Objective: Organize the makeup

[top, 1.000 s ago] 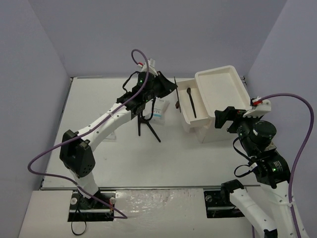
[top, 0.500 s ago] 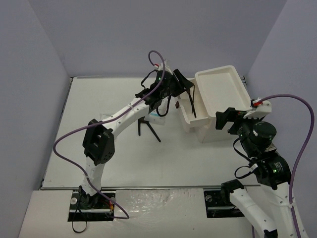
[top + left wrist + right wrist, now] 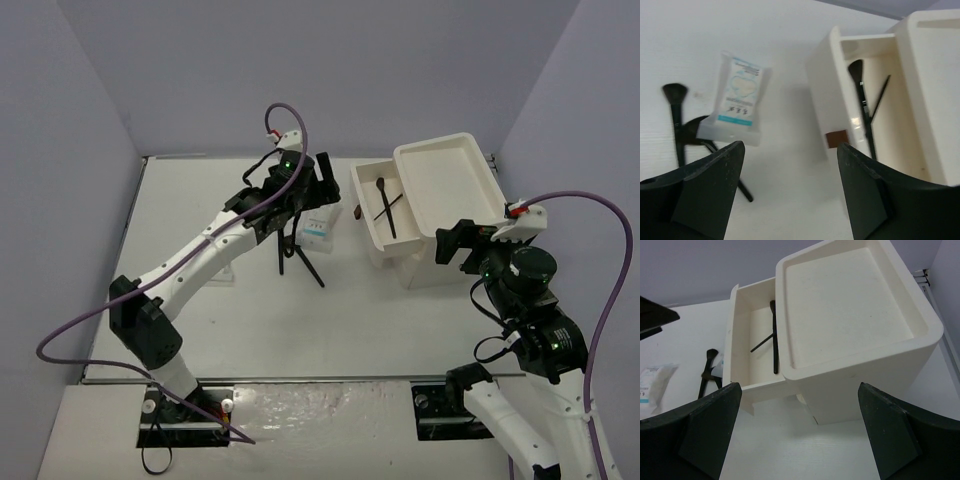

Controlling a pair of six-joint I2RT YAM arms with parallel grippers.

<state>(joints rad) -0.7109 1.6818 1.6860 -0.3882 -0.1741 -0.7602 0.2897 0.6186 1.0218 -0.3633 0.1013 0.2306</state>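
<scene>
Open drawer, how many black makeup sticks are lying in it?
2: a long brush lying lengthwise in the drawer, and a thinner stick angled against it. The drawer's inner end is hidden under the box.

2 brushes (image 3: 386,208) in drawer (image 3: 358,190); packet (image 3: 318,228) L of drawer, partly on other brushes (image 3: 675,93).

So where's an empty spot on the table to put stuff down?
The table is bare from the loose brushes and white box back to the near edge. Crowded: around the packet beside the open drawer.
</scene>
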